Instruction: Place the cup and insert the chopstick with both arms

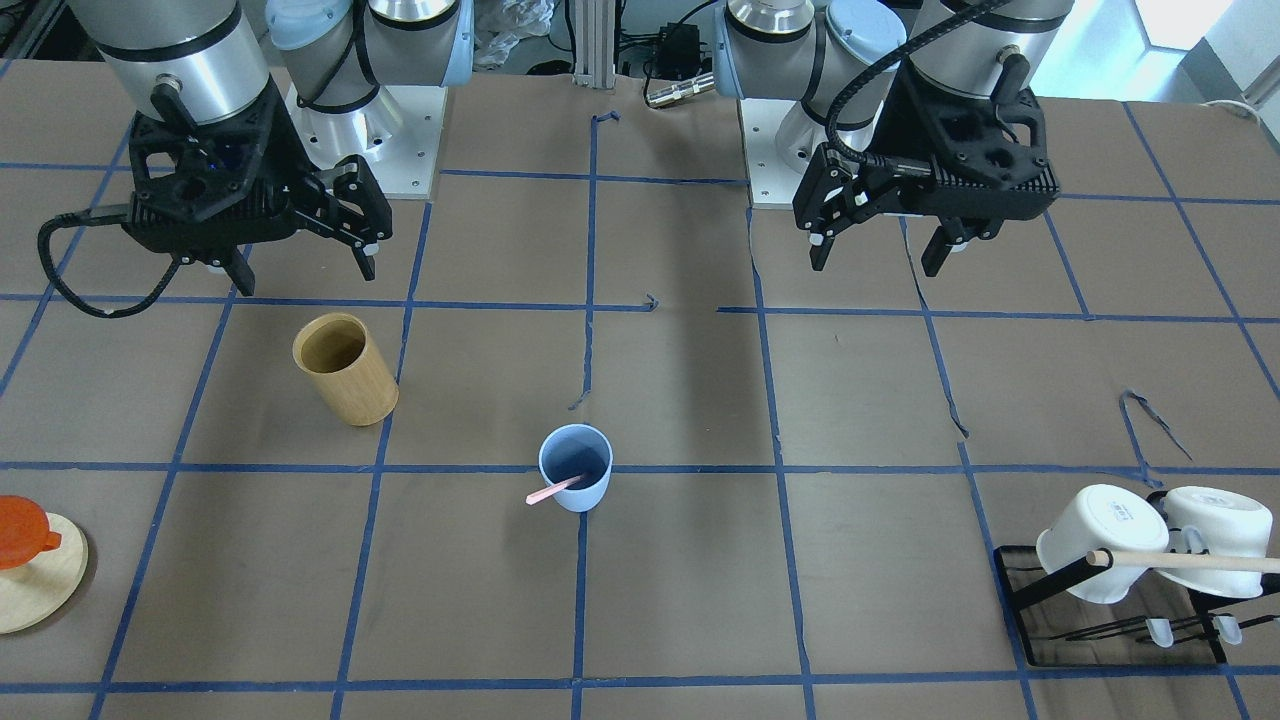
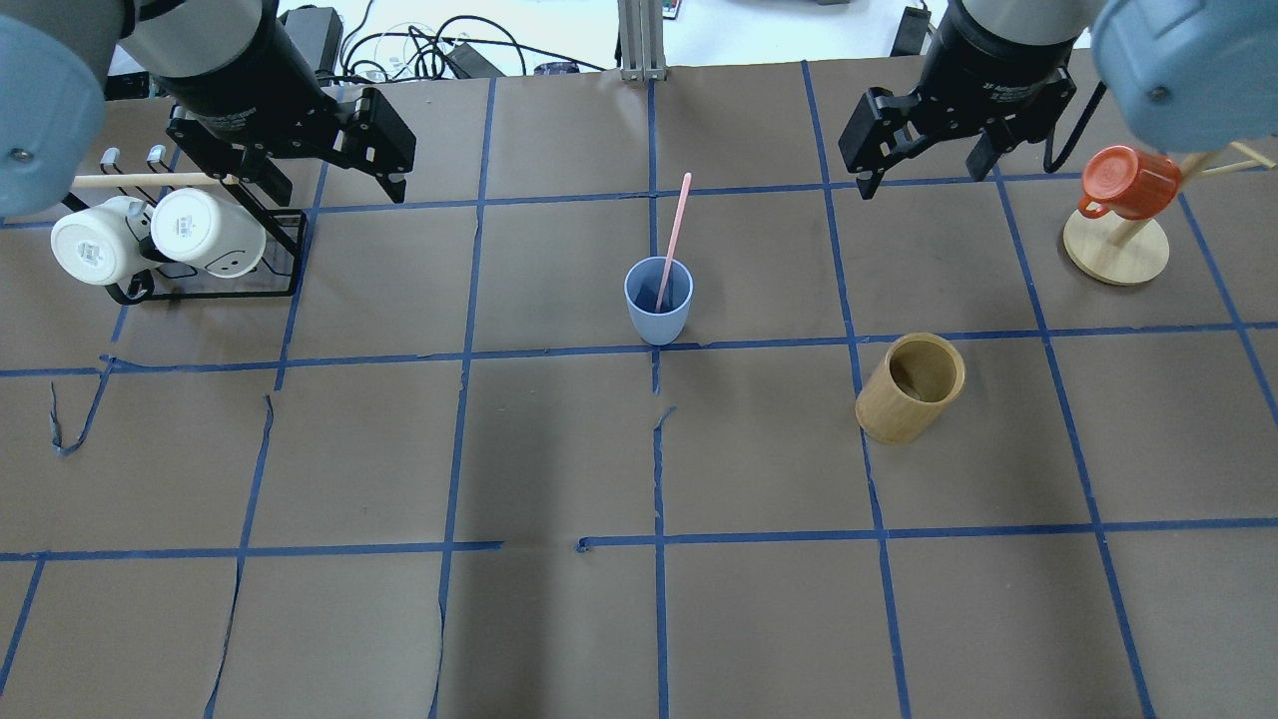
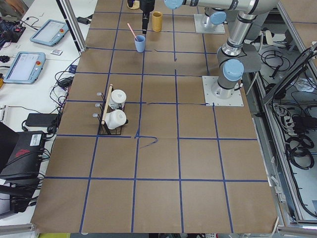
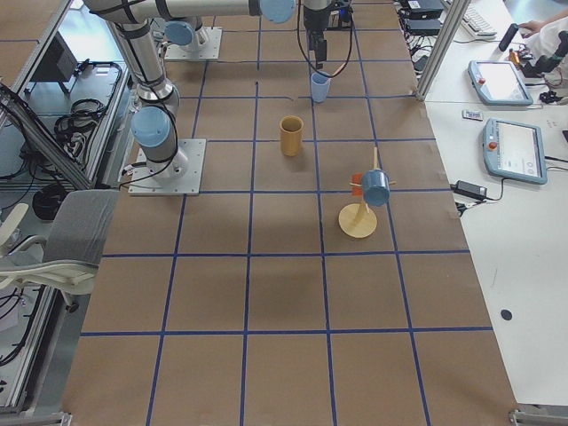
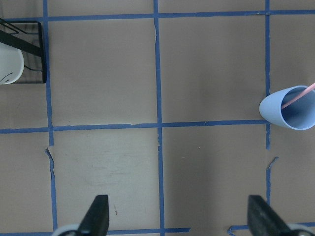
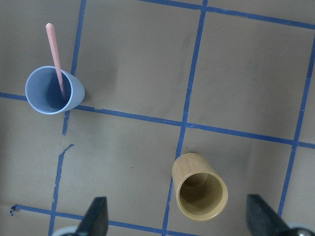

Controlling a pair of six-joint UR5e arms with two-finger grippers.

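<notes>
Seen from above, over the robot's shoulders: blue cup (image 2: 658, 300) upright near the middle of the table (image 2: 559, 449), its bottom on a blue tape line (image 2: 474, 280); pink chopstick (image 2: 675, 235) inside the cup, low end at the bottom, top end sticking out over the rim and leaning toward 12 o'clock; nothing touching cup or chopstick.

Left gripper (image 1: 876, 258) up in the air at about 10 o'clock from the cup, well apart from it; jaws wide apart, nothing between them; just bare table under them in the left wrist view, with the cup off at 3 o'clock.

Right gripper (image 1: 305, 272) up in the air at about 2 o'clock from the cup, also well apart; jaws wide apart and holding nothing; cup at 10 o'clock in the right wrist view.

Wooden cup (image 2: 911, 387) at about 4 o'clock from the blue cup, upright, nothing in it, apart from all else.

Black rack (image 2: 290, 250) at 9 o'clock near the table edge, two white mugs (image 2: 155, 235) hanging on it, well below the left gripper and off to one side.

Orange mug (image 2: 1126, 182) at about 2 o'clock on a small wooden stand (image 2: 1115, 250), beyond the right gripper.
</notes>
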